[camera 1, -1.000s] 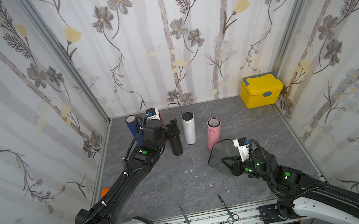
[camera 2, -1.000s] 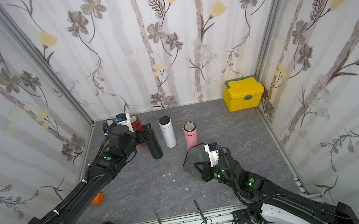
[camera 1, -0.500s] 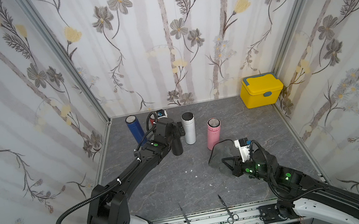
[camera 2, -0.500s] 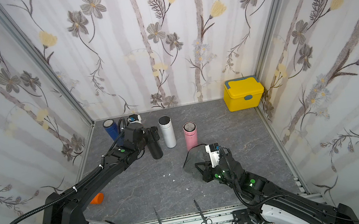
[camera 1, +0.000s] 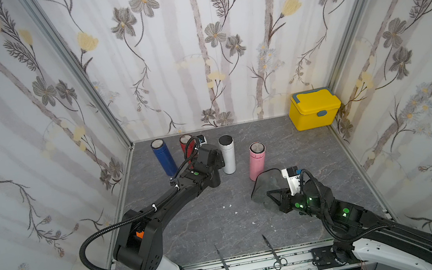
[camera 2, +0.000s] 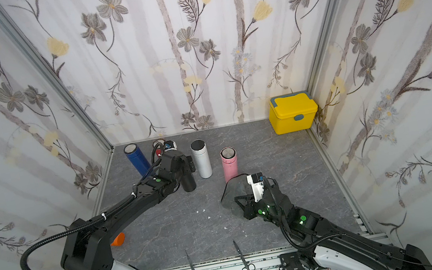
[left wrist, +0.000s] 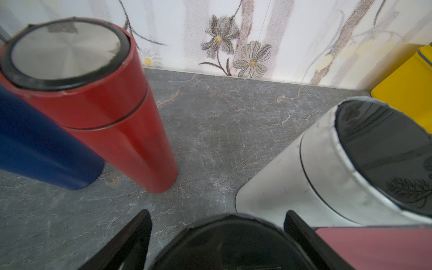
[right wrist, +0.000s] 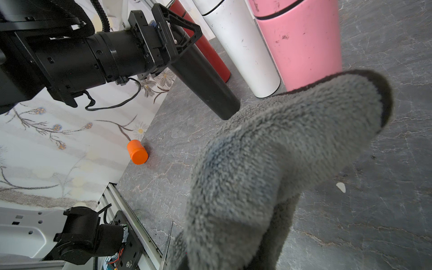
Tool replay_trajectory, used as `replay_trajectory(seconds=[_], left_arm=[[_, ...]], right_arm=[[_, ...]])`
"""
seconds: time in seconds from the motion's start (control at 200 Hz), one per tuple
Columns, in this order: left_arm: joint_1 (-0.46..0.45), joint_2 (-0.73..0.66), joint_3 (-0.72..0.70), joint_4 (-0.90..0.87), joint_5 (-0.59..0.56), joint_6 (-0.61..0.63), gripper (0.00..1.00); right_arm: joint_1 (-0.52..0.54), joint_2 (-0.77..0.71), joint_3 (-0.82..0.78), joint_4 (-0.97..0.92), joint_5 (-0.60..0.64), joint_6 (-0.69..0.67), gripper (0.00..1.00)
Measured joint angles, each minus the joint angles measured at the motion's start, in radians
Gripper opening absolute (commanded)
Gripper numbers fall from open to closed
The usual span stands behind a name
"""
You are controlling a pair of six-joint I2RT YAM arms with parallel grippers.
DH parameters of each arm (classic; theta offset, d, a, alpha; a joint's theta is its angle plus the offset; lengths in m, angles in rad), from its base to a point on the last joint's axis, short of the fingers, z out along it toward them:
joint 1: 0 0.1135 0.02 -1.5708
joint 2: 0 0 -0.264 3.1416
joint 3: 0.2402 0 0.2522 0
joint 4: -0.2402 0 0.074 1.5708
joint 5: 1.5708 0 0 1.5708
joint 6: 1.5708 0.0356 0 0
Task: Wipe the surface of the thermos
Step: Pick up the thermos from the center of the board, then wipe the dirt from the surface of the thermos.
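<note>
A black thermos (camera 1: 215, 181) (camera 2: 189, 184) stands upright in the row, between the red and white ones. My left gripper (camera 1: 212, 157) (camera 2: 183, 162) reaches over its upper part from the front left. In the left wrist view the black lid (left wrist: 233, 243) sits between the two fingers of the left gripper (left wrist: 217, 215), with a strip of table showing beside one finger (left wrist: 140, 229). The jaws stand open around it. My right gripper (camera 1: 272, 195) (camera 2: 240, 200) is shut on a grey fleecy cloth (camera 1: 265, 190) (right wrist: 280, 152), held well above the table in front of the pink thermos.
Blue (camera 1: 164, 157), red (camera 1: 184, 142), white (camera 1: 228, 154) and pink (camera 1: 255, 161) thermoses stand close by. A yellow box (camera 1: 314, 109) sits in the back right corner. An orange cap (camera 2: 117, 239) lies by the left wall. Tweezers (camera 1: 221, 258) and scissors (camera 1: 273, 252) lie at the front edge.
My left gripper has come down over the black thermos, and its jaws have narrowed around it. The right arm and cloth have stayed put.
</note>
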Motion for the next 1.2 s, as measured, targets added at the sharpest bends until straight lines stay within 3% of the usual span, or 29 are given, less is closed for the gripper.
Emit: replay_trajectory(seconds=[0.085,0.245,0.3,0.35,0.61,0.754,0.979,1.199], left_arm=[[0.000,0.005,-0.003,0.018,-0.007,0.000,0.68],[-0.002,-0.018,-0.027,0.025,-0.025,0.018,0.38],[-0.003,-0.035,-0.038,0.018,-0.021,0.018,0.22],[-0.004,-0.053,-0.045,0.000,0.003,0.018,0.00],[-0.009,-0.222,-0.067,-0.108,0.091,-0.005,0.00],[-0.038,-0.353,-0.118,-0.128,0.187,-0.053,0.00],[-0.127,-0.507,-0.155,-0.145,0.288,-0.141,0.00],[-0.174,-0.560,-0.161,-0.207,0.233,-0.161,0.00]], right_arm=[[0.000,0.002,0.000,0.000,0.000,0.000,0.00],[0.000,-0.003,-0.010,0.024,-0.009,0.000,0.00],[0.000,-0.002,-0.013,0.033,-0.022,0.000,0.00],[0.000,0.003,-0.014,0.050,-0.039,0.000,0.00],[0.072,0.077,0.011,0.139,-0.086,-0.005,0.00],[0.163,0.195,0.117,0.211,-0.079,-0.049,0.00],[0.179,0.396,0.293,0.311,-0.025,-0.098,0.00],[0.180,0.523,0.288,0.438,0.000,-0.087,0.00]])
